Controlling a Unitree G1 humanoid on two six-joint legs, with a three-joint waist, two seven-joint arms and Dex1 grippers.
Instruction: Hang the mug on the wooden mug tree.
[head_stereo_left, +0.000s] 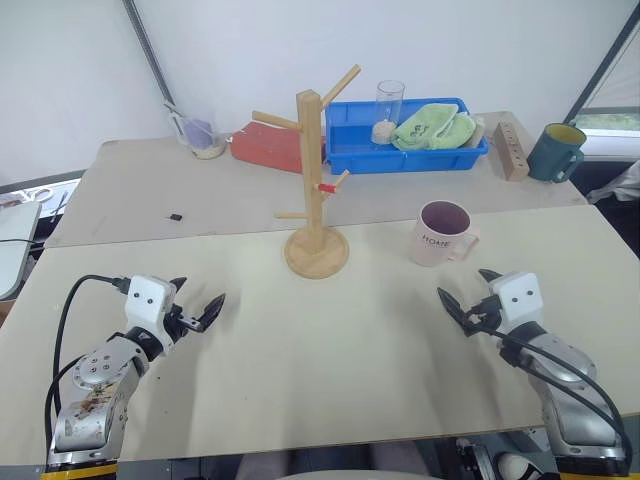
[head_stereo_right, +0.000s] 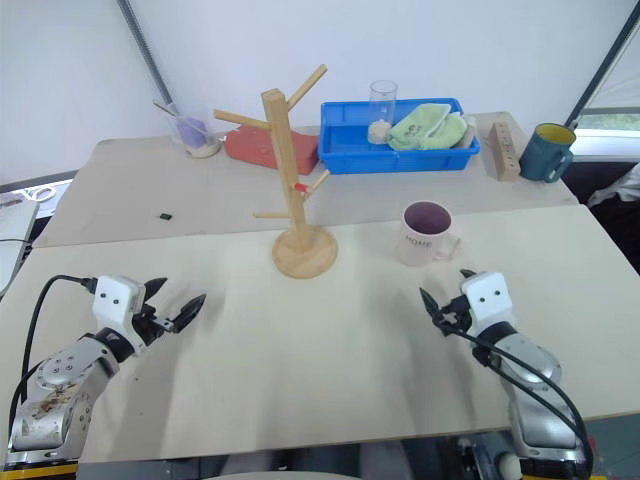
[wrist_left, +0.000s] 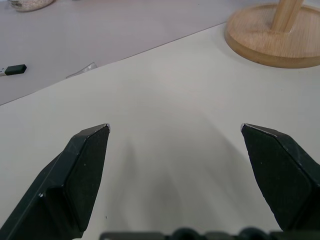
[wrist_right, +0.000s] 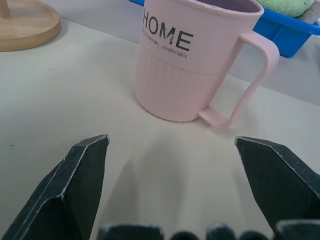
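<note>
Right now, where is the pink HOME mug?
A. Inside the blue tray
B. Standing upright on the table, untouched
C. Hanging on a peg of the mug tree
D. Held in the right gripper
B: the mug stands upright on the table, ahead of the open right gripper and beside the mug tree.

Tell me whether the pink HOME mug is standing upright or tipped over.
Upright. The pink HOME mug stands on its base on the table, its dark purple mouth facing up and its handle out to the side, off the wooden mug tree.
</note>
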